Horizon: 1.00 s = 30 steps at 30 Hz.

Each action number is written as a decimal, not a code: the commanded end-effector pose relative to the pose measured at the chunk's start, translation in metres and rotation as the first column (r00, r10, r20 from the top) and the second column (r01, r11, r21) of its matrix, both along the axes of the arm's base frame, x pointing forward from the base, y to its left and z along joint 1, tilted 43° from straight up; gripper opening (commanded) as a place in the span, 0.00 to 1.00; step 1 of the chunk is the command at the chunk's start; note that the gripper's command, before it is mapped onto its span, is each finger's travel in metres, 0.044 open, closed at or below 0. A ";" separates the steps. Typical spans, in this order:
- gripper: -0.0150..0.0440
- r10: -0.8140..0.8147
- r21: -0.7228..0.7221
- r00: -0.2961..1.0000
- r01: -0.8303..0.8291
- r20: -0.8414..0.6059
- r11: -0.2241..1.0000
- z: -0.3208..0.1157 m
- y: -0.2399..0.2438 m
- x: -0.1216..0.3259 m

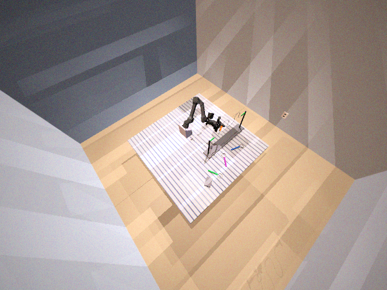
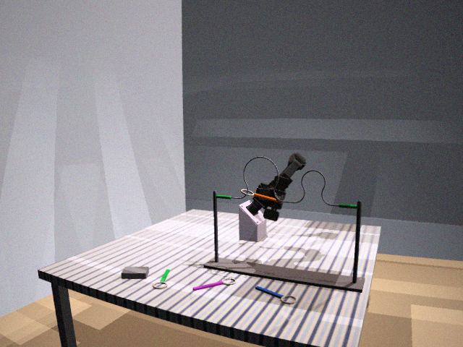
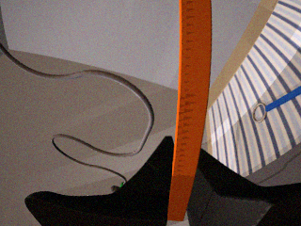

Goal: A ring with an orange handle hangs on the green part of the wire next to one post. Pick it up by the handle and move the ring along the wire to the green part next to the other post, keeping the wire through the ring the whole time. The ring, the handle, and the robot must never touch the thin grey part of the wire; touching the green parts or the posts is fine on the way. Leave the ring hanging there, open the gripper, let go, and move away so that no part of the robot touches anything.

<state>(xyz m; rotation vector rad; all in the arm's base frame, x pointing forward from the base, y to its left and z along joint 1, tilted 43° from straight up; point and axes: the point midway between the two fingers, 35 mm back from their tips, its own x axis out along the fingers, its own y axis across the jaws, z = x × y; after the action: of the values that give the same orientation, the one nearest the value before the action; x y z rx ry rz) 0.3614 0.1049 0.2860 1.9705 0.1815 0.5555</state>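
Observation:
My gripper [image 1: 222, 125] [image 2: 275, 198] [image 3: 174, 142] is shut on the orange handle [image 1: 221, 128] [image 2: 265, 196] [image 3: 194, 94], at the end away from the ring. The pale ring [image 2: 241, 191] lies nearly flat at the lower left of the wire's large loop in the exterior view. The grey wire [image 2: 260, 157] [image 3: 151, 118] appears to pass through it; whether they touch cannot be told. The ring is right of the left green part [image 2: 223, 196] and its post [image 2: 215, 228]. The other green part [image 2: 347, 206] is at the right post [image 2: 357, 242]. The ring is outside the wrist view.
A dark base board [image 1: 229, 135] [image 2: 317, 280] carries the posts. In front lie a green-handled ring [image 1: 213, 172] [image 2: 165, 275], a magenta-handled ring [image 1: 225, 161] [image 2: 207, 285], a blue-handled ring [image 1: 236, 147] [image 2: 268, 291] [image 3: 282, 100] and a grey block [image 1: 208, 181] [image 2: 134, 272].

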 end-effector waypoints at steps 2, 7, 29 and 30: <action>0.00 -0.038 -0.128 0.999 0.037 -0.008 0.991 -0.017 0.008 0.004; 0.00 -0.043 -0.247 0.999 0.041 -0.002 0.968 -0.036 0.012 0.005; 0.00 -0.040 -0.710 0.999 0.048 0.028 0.702 -0.121 0.003 0.006; 0.00 -0.040 -0.726 0.999 0.049 0.029 0.686 -0.125 0.002 0.006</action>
<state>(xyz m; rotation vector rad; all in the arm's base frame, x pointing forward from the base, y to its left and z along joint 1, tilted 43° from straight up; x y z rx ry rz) 0.3674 0.1119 0.1738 1.2533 0.2842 0.3897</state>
